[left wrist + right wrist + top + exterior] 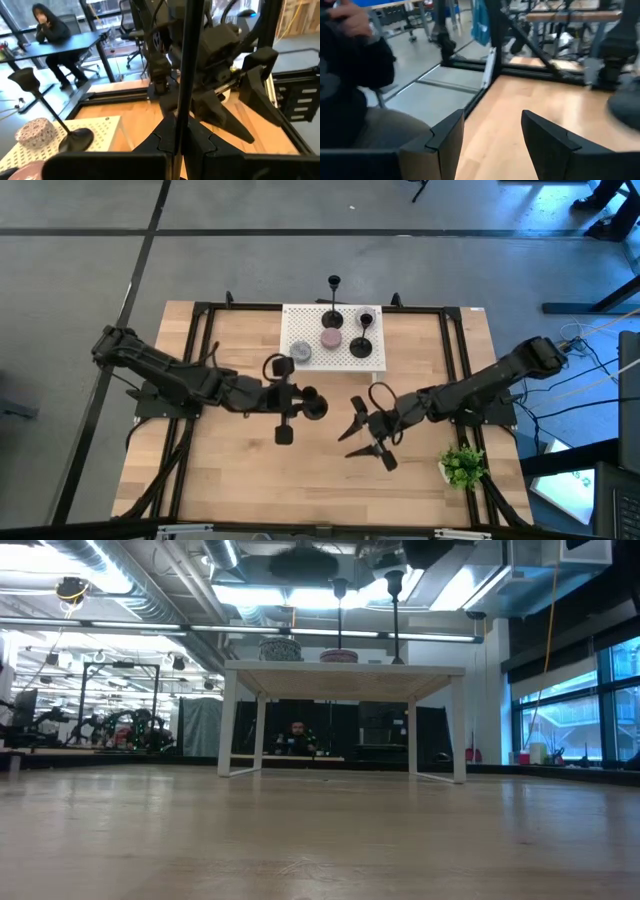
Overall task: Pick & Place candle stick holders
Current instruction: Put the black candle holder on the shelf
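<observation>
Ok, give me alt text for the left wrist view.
The left gripper is shut on a thin black candle stick holder that runs upright through the picture. Behind it the right gripper is open; another holder stands on the white perforated stand.

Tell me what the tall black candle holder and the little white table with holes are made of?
The candle stick holder looks like black-painted metal: thin stem, matte dark surface. The white perforated stand seems painted metal or board, though its even dot holes leave that open.
</observation>
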`<control>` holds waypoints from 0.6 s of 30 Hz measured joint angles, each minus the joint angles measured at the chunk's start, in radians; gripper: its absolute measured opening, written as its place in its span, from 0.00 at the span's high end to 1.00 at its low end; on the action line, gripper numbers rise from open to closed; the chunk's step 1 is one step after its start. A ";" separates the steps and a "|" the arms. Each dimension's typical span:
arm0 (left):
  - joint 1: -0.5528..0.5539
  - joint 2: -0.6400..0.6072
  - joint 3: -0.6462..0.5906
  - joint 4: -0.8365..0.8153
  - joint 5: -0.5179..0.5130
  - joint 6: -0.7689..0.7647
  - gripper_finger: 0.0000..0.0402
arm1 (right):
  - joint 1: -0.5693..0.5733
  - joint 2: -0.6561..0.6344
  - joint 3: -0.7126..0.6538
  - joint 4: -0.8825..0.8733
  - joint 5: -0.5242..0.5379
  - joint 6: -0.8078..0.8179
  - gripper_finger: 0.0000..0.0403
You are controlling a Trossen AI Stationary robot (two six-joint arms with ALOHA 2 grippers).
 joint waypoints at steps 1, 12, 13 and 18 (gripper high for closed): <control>0.014 0.000 -0.022 0.031 0.026 0.005 0.98 | -0.010 -0.009 0.000 -0.005 0.000 -0.010 0.50; 0.183 -0.013 -0.088 0.109 0.335 -0.018 0.98 | -0.164 -0.123 0.000 -0.159 0.001 -0.096 0.50; 0.196 -0.024 -0.088 0.092 0.348 -0.023 0.98 | -0.179 -0.131 0.000 -0.162 0.001 -0.104 0.50; 0.248 -0.082 -0.088 0.052 0.356 -0.018 0.98 | -0.256 -0.156 0.000 -0.166 0.001 -0.113 0.50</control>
